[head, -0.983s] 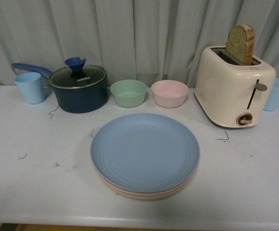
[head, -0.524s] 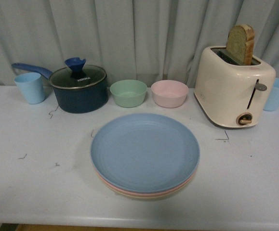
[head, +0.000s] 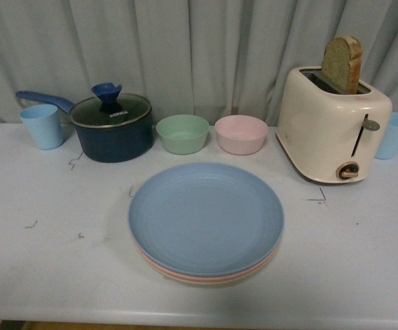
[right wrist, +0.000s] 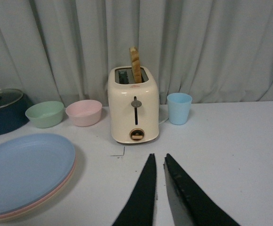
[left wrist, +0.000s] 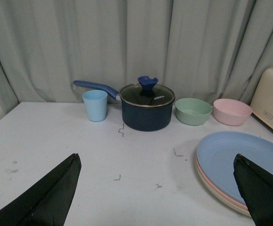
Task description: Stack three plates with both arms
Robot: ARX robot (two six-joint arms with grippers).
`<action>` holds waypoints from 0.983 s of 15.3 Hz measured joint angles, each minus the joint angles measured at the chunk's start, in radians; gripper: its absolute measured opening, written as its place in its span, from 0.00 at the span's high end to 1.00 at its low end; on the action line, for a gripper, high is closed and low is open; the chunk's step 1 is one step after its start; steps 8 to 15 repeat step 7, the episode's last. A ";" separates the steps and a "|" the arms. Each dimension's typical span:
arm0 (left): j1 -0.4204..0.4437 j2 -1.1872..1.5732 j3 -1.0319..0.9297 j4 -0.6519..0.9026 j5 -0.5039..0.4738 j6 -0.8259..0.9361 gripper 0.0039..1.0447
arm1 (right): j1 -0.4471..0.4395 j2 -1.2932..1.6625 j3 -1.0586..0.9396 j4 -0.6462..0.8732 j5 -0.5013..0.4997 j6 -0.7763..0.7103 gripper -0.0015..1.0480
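Note:
The three plates lie in one stack at the table's front middle. The blue plate (head: 205, 216) is on top, the pink plate (head: 159, 265) shows as a thin rim under it, and the beige plate (head: 205, 280) is at the bottom. The stack also shows in the left wrist view (left wrist: 242, 162) and the right wrist view (right wrist: 25, 172). My left gripper (left wrist: 157, 188) is open and empty, its fingers (left wrist: 46, 197) wide apart above bare table left of the stack. My right gripper (right wrist: 159, 157) is shut and empty, right of the stack. Neither arm shows in the front view.
Along the back stand a light blue cup (head: 42, 126), a dark blue lidded pot (head: 113, 126), a green bowl (head: 183, 133), a pink bowl (head: 241, 133), a cream toaster (head: 333, 130) with a bread slice, and another blue cup (head: 394, 135). A grey curtain hangs behind.

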 joint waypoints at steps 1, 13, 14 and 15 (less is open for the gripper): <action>0.000 0.000 0.000 0.000 0.000 0.000 0.06 | 0.000 0.000 0.000 0.000 0.000 0.000 0.82; 0.000 0.000 0.000 0.000 0.000 0.000 0.06 | 0.000 0.000 0.000 0.000 0.000 0.000 0.07; 0.000 0.000 0.000 0.000 0.000 0.000 0.06 | 0.000 0.000 0.000 0.000 0.000 0.000 0.07; 0.000 0.000 0.000 0.000 0.000 0.000 0.06 | 0.000 0.000 0.000 0.000 0.000 0.000 0.07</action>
